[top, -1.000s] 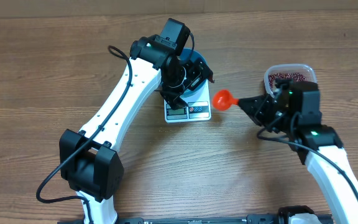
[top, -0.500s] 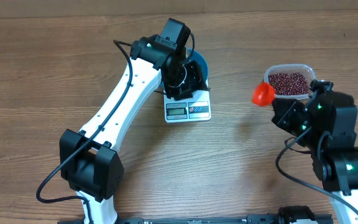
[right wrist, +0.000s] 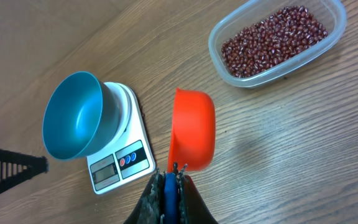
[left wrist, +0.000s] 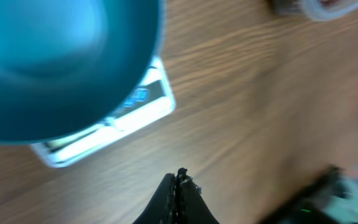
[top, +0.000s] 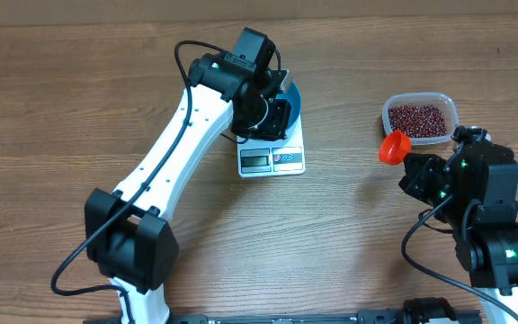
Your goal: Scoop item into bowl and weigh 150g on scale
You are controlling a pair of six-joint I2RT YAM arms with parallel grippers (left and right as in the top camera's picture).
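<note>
1. Left pincer (left wrist: 179, 175): the fingers are pressed together with nothing between them. It hangs just beside the bowl (right wrist: 73, 115), and we cannot tell whether it touches the rim.
2. Right pincer (right wrist: 174, 168): pinched tight on the handle of the scoop (right wrist: 192, 127). The cup end points away from the wrist and is held above the table (right wrist: 278, 155), between the scale (right wrist: 120, 158) and the tub (right wrist: 216, 43).
3. Scoop: smooth orange plastic with a rounded cup. From the right wrist view we see mainly its outer shell, and we cannot tell what is in it.
4. Bowl: round, deep and plain blue with a smooth, glossy wall. It sits on the scale and overhangs the platform's far side. The inside we can see is bare blue surface.
5. Scale: flat, white and rectangular. The display and small coloured buttons run along the edge nearest the arms, uncovered by the bowl.
6. Tub: clear plastic, a rounded rectangle with a thin rim, standing well apart from the scale on the right arm's side.
7. Beans (right wrist: 272, 40): small, oval and dark red-brown, some flecked pale. They lie as a loose layer covering the tub's floor.
8. Table: brown wood grain with a matte finish.
</note>
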